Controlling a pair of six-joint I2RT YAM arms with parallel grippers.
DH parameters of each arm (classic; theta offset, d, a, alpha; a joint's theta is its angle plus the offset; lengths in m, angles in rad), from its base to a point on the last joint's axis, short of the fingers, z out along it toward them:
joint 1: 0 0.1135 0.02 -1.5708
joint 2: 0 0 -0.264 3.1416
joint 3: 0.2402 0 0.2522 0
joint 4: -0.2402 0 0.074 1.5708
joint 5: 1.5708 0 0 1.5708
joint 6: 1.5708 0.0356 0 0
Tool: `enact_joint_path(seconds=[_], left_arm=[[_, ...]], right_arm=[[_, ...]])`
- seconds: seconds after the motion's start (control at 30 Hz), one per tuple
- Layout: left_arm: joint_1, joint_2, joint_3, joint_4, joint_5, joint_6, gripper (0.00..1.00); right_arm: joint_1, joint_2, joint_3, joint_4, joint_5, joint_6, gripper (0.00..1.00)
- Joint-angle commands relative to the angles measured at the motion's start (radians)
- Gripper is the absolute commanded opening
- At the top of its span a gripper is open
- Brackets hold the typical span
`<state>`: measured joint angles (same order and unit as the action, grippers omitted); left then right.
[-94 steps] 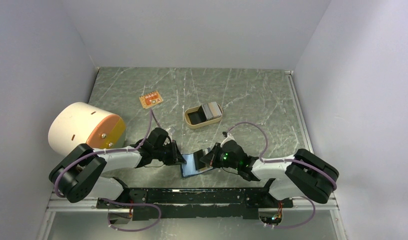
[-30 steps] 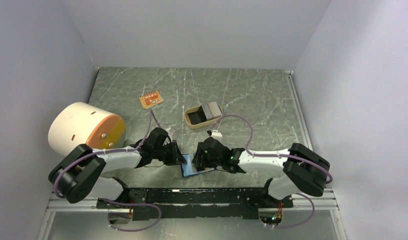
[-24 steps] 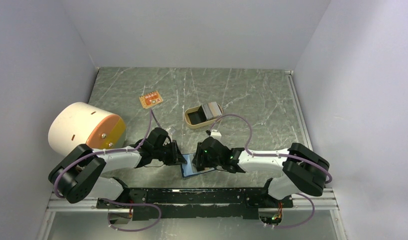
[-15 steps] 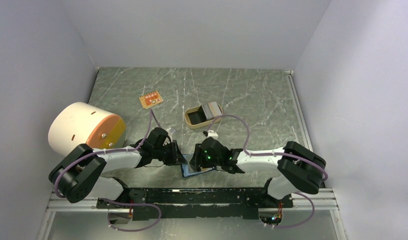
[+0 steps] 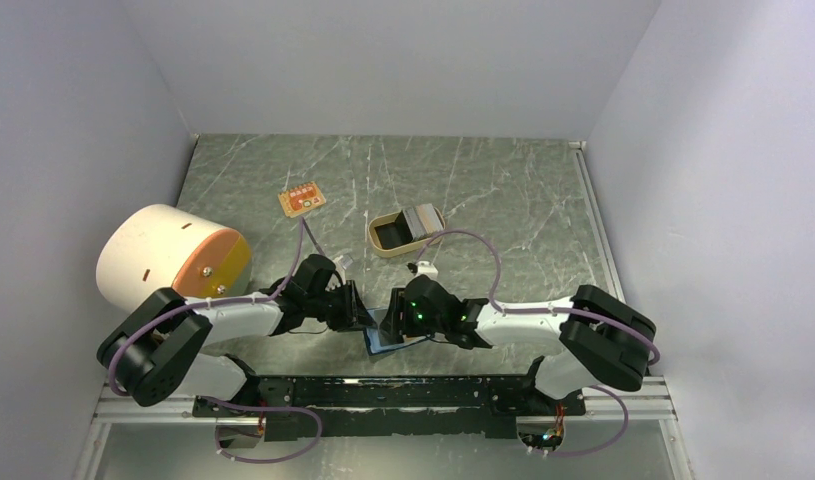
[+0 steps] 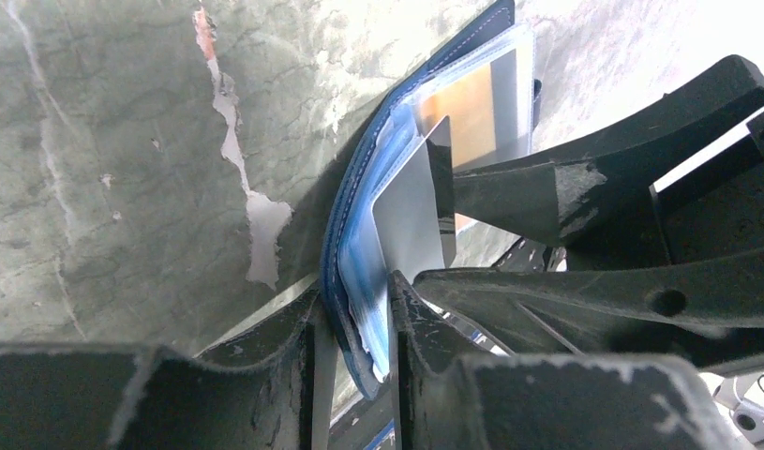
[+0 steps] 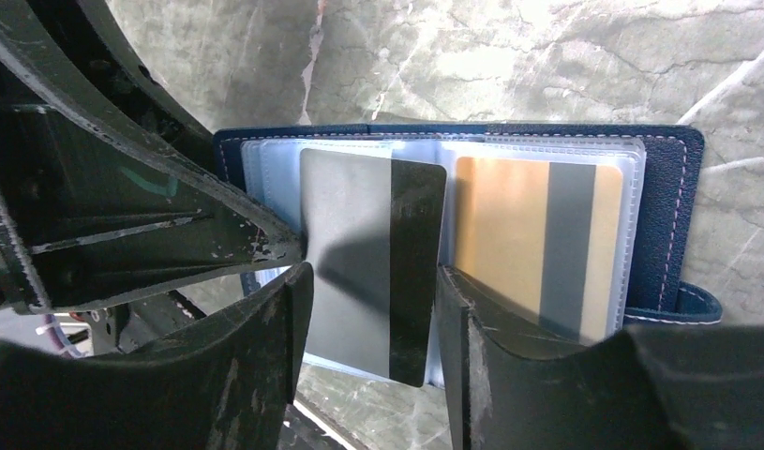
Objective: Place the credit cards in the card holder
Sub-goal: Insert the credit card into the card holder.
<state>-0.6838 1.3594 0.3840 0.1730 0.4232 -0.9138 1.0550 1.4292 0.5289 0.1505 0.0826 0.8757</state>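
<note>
The card holder (image 7: 664,206) lies open near the table's front edge, navy outside with clear sleeves inside. My left gripper (image 6: 354,323) is shut on the holder's left flap (image 6: 338,272) and its sleeves. A grey credit card (image 7: 354,253) with a black stripe lies over the left sleeves, and my right gripper (image 7: 370,309) is closing on it across its short sides. A gold card (image 7: 500,234) sits in the right sleeve. In the top view both grippers meet over the card holder (image 5: 381,343). More credit cards (image 5: 420,218) are stacked in the tan tray (image 5: 383,248).
A small orange board (image 5: 301,199) lies at the back left. A big white and orange cylinder (image 5: 173,255) stands at the left, close to my left arm. White walls close in the table on three sides.
My right gripper has moved left from the holder's right side to over its middle, around the grey card on the left sleeves. The left gripper has stayed on the flap.
</note>
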Motion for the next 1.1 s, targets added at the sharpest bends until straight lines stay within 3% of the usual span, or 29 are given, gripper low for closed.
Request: enact_joint_path(seconds=[0.0,0.13,0.2,0.37,0.5,0.67,0.83,1.07], left_arm=[[0.003,-0.033,0.026,0.036,0.037,-0.01,0.3],[0.002,-0.055,0.019,0.064,0.051,-0.026,0.3],[0.001,-0.061,0.017,0.08,0.063,-0.035,0.3],[0.002,-0.077,0.018,0.062,0.059,-0.031,0.31],[0.001,-0.092,0.011,0.057,0.054,-0.03,0.3],[0.001,-0.079,0.017,0.049,0.05,-0.025,0.27],[0.002,-0.076,0.014,0.066,0.057,-0.03,0.21],[0.002,-0.085,0.012,0.096,0.091,-0.042,0.27]], right_arm=[[0.0,0.021,0.0,0.015,0.005,-0.015,0.51],[0.0,0.005,-0.025,0.101,-0.05,-0.025,0.32],[-0.004,-0.007,-0.058,0.171,-0.069,-0.018,0.29],[-0.004,-0.003,-0.078,0.178,-0.066,-0.013,0.34],[-0.006,-0.016,-0.097,0.174,-0.053,0.007,0.48],[-0.006,-0.098,-0.103,0.087,0.01,0.016,0.49],[-0.01,-0.095,-0.123,0.154,-0.004,0.015,0.53],[-0.01,-0.026,-0.111,0.225,-0.05,0.012,0.54]])
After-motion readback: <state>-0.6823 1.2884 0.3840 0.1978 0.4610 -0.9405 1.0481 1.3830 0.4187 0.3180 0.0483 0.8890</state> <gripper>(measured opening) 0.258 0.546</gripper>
